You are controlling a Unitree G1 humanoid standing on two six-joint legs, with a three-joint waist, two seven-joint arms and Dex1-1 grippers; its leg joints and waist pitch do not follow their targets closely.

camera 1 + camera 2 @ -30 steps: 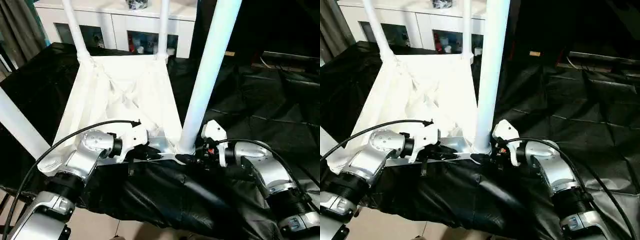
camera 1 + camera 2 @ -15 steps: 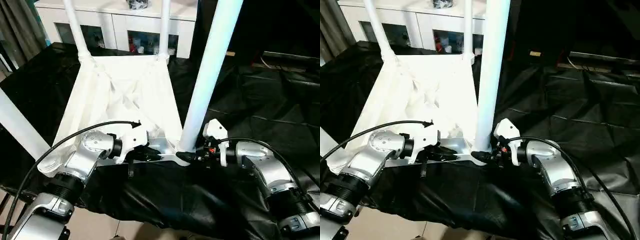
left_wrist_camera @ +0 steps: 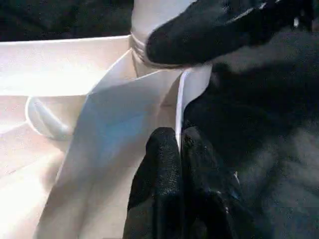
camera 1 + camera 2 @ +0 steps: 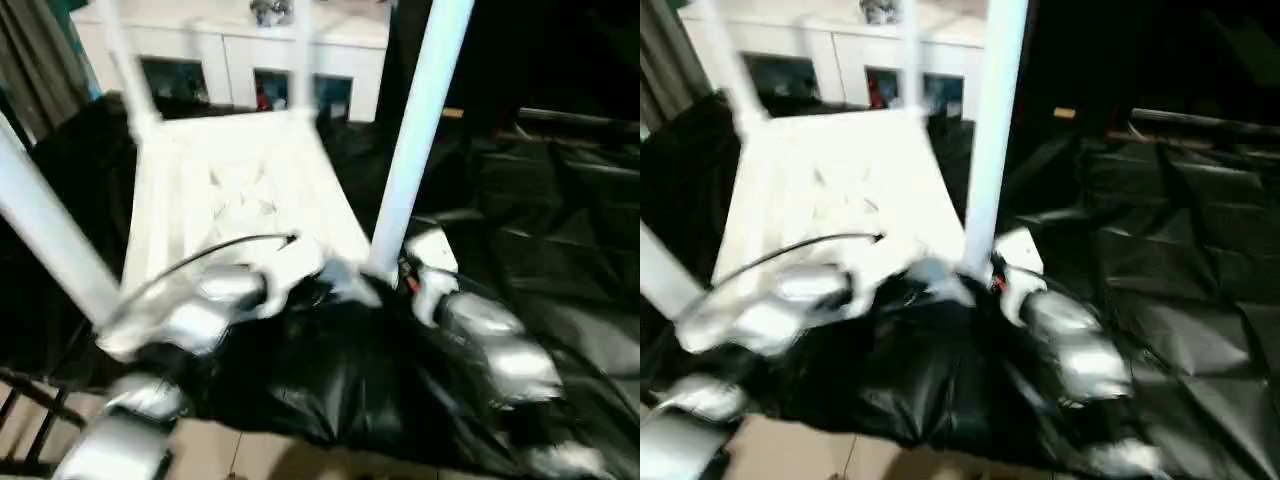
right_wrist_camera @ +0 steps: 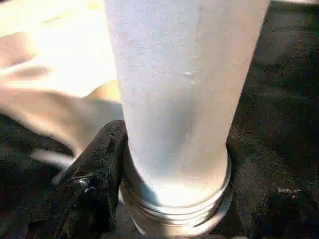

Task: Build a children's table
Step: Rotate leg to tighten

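We have the black-draped table point(image 4: 560, 230) under everything, and on it the children's table top point(image 4: 240, 190) lies upside down, ribbed underside up, with legs standing in its corner sockets. The nearest leg point(image 4: 415, 120) rises at the near right corner, between our two arms.

Our right gripper point(image 5: 169, 164) straddles the base of that leg, one black finger point(image 5: 99, 159) pressed against the flared collar, jaws spread to the tube's width; it looks like a hold on the leg. Our left gripper point(image 3: 180, 149) is pinched tight on the thin near rim point(image 3: 179, 107) of the top, just beside that same socket.

The head views are smeared, so we judge we are mid-motion. The risk is the leg canting in its socket if the right gripper pushes sideways, or the rim slipping from the left pinch and letting the top skid on the loose black drape.
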